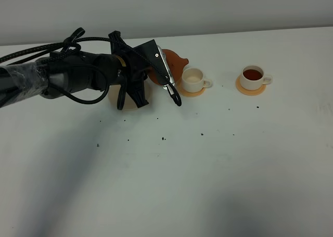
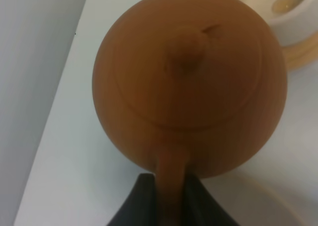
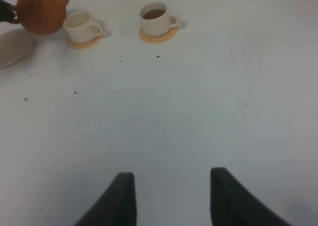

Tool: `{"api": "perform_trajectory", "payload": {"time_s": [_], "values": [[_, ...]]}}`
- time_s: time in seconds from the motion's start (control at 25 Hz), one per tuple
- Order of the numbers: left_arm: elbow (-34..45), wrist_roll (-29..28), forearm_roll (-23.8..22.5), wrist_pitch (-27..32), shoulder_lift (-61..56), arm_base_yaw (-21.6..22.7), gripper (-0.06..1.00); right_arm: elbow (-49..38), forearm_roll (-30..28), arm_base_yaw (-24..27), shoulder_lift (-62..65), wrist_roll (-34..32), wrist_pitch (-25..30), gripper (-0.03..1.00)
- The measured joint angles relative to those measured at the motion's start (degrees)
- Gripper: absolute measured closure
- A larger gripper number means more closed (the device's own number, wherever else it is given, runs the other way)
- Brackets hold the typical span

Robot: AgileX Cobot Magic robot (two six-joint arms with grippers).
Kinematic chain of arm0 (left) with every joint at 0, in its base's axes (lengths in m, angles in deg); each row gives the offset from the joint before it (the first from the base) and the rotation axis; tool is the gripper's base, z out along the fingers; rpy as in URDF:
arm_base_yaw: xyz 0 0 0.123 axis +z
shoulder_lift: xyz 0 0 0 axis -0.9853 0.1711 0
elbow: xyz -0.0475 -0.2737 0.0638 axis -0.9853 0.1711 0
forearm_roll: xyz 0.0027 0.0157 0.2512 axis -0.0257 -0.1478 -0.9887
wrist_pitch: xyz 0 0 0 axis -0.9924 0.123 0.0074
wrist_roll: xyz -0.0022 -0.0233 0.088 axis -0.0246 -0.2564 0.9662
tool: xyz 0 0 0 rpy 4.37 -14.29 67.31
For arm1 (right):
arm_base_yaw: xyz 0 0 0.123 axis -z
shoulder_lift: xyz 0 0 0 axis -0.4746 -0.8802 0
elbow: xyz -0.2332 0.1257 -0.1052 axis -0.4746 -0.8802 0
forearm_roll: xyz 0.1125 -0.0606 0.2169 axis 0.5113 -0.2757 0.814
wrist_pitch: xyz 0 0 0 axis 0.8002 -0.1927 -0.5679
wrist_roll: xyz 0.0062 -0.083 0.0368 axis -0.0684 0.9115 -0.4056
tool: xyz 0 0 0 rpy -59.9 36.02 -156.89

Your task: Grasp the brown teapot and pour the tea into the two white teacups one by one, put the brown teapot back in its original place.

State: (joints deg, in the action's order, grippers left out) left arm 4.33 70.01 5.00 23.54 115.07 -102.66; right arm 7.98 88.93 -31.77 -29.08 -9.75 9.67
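Observation:
My left gripper [image 1: 155, 71] is shut on the loop handle of the brown teapot [image 1: 174, 62] and holds it off the table, its spout beside the near white teacup [image 1: 192, 79]. In the left wrist view the fingers [image 2: 144, 201] pinch the handle below the teapot's body [image 2: 189, 82], and the cup [image 2: 293, 10] shows a little pale liquid. The far teacup [image 1: 253, 76] holds dark tea [image 1: 253, 74]. The cream saucer [image 3: 12, 47] lies bare. My right gripper [image 3: 171, 196] is open and empty, high over bare table, away from the teapot [image 3: 42, 10] and both cups [image 3: 82, 26] [image 3: 156, 17].
Each cup stands on an orange coaster [image 1: 193, 91] [image 1: 251, 90]. The left arm and its cables [image 1: 62, 75] cover most of the saucer [image 1: 112, 97] in the high view. Small dark specks [image 1: 164, 138] dot the white table [image 1: 208, 169].

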Motion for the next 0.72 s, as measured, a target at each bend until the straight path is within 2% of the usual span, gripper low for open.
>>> {"api": "perform_trajectory", "payload": {"time_s": [0.28,0.72], "values": [[0.1,2.9,0.0,-0.5,0.1,0.5,0.82,0.0,0.0,0.0,0.0,0.0,0.0,0.61],[0.1,12.3,0.0,-3.4,0.1,0.5,0.82,0.0,0.0,0.0,0.0,0.0,0.0,0.61]]}}
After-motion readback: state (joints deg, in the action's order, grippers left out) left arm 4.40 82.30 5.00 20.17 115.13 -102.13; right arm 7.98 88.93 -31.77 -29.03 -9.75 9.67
